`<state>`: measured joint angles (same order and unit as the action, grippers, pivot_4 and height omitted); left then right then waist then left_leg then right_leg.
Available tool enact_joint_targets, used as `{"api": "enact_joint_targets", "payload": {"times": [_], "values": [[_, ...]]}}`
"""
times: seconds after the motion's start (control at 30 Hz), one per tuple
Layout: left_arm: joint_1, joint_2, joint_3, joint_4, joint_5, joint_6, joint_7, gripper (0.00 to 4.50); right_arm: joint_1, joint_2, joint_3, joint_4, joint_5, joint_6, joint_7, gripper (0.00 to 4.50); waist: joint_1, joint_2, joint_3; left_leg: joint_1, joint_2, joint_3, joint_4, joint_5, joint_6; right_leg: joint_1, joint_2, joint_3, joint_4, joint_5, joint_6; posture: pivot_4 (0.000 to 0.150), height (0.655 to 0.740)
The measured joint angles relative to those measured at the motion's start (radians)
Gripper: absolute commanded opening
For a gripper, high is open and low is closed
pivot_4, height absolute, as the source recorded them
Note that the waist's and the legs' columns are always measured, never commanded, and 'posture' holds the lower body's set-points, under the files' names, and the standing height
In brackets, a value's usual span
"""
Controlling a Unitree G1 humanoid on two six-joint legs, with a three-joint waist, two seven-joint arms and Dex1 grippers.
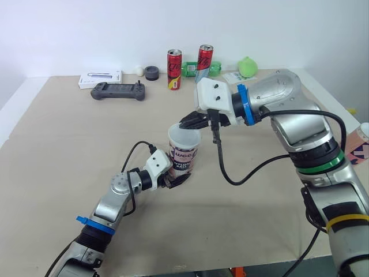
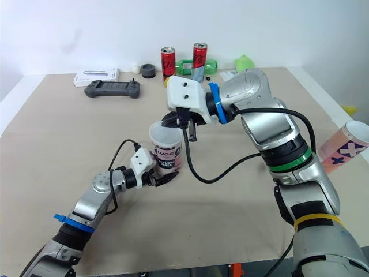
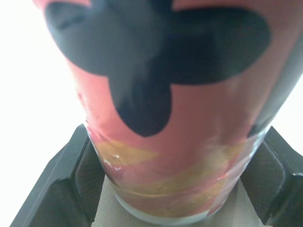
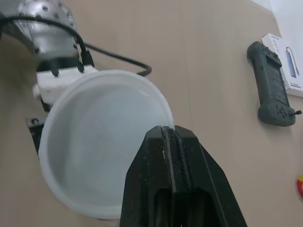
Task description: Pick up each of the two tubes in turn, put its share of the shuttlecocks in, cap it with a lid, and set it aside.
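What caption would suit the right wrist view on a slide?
Right pincer pinches the rim of the white lid atop the tube gripped by the left pincer.

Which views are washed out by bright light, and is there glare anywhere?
Left wrist view: background either side of the tube is blown out to white; the tube itself is readable. Right wrist view: evenly lit, faint sheen inside the white lid. Eye views: soft, even light on the table, no strong glare.

A pink printed cardboard tube (image 1: 183, 159) stands upright in the left claw (image 1: 177, 180). A white translucent plastic lid (image 1: 184, 137) sits atop it, rim pinched by the right claw (image 1: 187, 123). A second pink tube (image 2: 346, 147) stands upright, well apart from both claws.
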<state>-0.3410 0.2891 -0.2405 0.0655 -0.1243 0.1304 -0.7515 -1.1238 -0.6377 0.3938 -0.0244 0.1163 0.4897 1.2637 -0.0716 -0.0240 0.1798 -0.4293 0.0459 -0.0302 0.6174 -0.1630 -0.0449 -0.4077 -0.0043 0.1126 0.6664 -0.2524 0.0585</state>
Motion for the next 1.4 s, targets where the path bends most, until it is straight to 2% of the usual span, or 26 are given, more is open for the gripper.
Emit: {"api": "enact_joint_targets", "payload": {"times": [1.0,1.1,1.2,1.23,1.33,1.4], "values": [[0.002,0.000,0.001,-0.002,0.000,0.003,-0.001,3.64,-0.020,0.011,0.027,-0.004,-0.084,-0.058,0.045,0.05,0.000,0.000,0.000,0.000,0.000,0.000,0.000,0.000,0.000,0.000,0.000,0.000,0.000,0.000,0.000,0.150,0.7400],[0.002,0.000,0.001,-0.002,0.000,0.002,-0.001,3.64,-0.020,0.011,0.027,-0.003,-0.087,-0.061,0.045,0.97,0.000,0.000,0.000,0.000,0.000,0.000,0.000,0.000,0.000,0.000,0.000,0.000,0.000,0.000,0.000,0.150,0.7400],[0.002,0.000,0.001,-0.002,0.000,0.003,-0.001,3.64,-0.016,0.011,0.024,-0.003,-0.091,-0.062,0.044,2.56,0.000,0.000,0.000,0.000,0.000,0.000,0.000,0.000,0.000,0.000,0.000,0.000,0.000,0.000,0.000,0.150,0.7400],[0.002,0.000,0.001,-0.001,0.000,0.003,-0.001,3.64,-0.017,0.011,0.019,-0.003,-0.091,-0.062,0.043,2.85,0.000,0.000,0.000,0.000,0.000,0.000,0.000,0.000,0.000,0.000,0.000,0.000,0.000,0.000,0.000,0.150,0.7400],[0.001,0.000,0.001,-0.001,0.000,0.002,-0.001,3.64,-0.023,0.012,0.003,-0.003,-0.091,-0.062,0.040,4.40,0.000,0.000,0.000,0.000,0.000,0.000,0.000,0.000,0.000,0.000,0.000,0.000,0.000,0.000,0.000,0.150,0.7400],[0.001,0.000,0.001,-0.001,0.000,0.001,-0.002,3.64,-0.027,0.014,-0.003,-0.003,-0.091,-0.061,0.039,4.46,0.000,0.000,0.000,0.000,0.000,0.000,0.000,0.000,0.000,0.000,0.000,0.000,0.000,0.000,0.000,0.150,0.7400]]}}
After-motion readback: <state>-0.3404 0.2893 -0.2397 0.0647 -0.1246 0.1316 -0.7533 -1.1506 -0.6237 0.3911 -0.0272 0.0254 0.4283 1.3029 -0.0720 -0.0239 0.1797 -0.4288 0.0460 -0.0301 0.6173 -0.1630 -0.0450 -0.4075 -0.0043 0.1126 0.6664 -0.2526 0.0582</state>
